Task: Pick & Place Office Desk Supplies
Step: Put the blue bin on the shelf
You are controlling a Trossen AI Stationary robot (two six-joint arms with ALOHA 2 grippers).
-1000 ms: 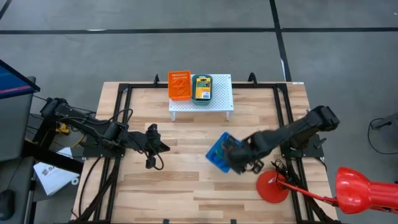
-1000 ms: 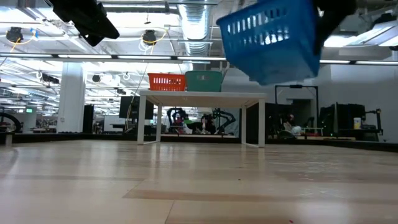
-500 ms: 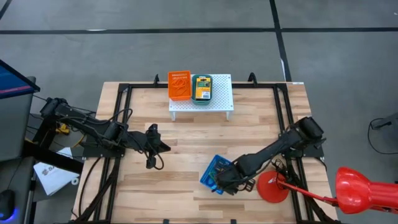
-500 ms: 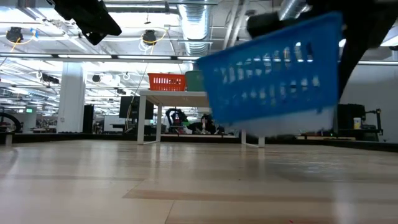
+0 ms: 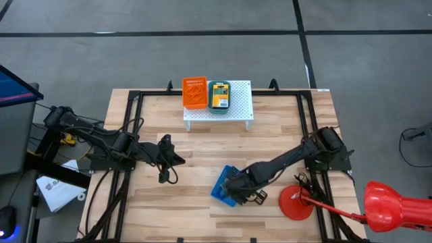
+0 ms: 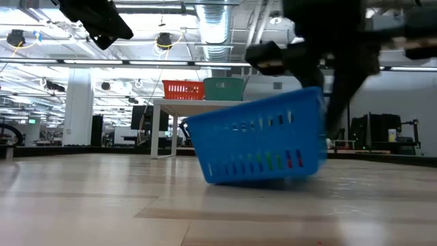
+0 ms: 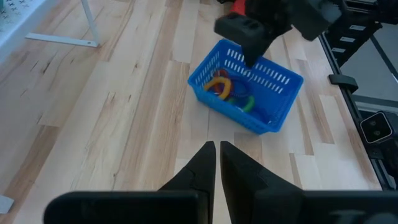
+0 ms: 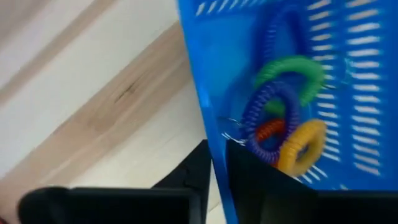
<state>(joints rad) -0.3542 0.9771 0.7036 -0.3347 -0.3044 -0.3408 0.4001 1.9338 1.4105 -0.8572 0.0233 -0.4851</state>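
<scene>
A: Where did the blue basket (image 5: 225, 185) lie relative to the right gripper (image 5: 237, 189)?

B: On the table (image 5: 196, 145), toward the middle of its near part. The right gripper's jaws straddled one wall of it: in the right wrist view one dark finger lay outside the blue wall and the other inside, close against it. Whether they still pinched that wall I cannot tell.

A: And the supplies themselves?

B: The coiled loops (image 7: 227, 90) sat inside the basket, in red, yellow, green and purple. A crayon box (image 5: 219, 96) lay in the green tray (image 5: 219, 86) on the white stand (image 5: 243, 108) at the far edge, beside an orange basket (image 5: 194, 92).

A: What did one view give that another did not?

B: The low view showed the basket tipped, one edge on the wood and the gripper side raised. The left wrist view showed the loops as a heap near one end wall. The high view showed a red disc (image 5: 295, 203) just beside the right arm.

A: The left gripper (image 5: 164, 177)?

B: Waiting over the table's left part, jaws pressed together, well apart from the basket.

A: Compared with a second before?

B: Then the basket hung in the air nearer the middle; since then it had come down toward the near edge.
</scene>
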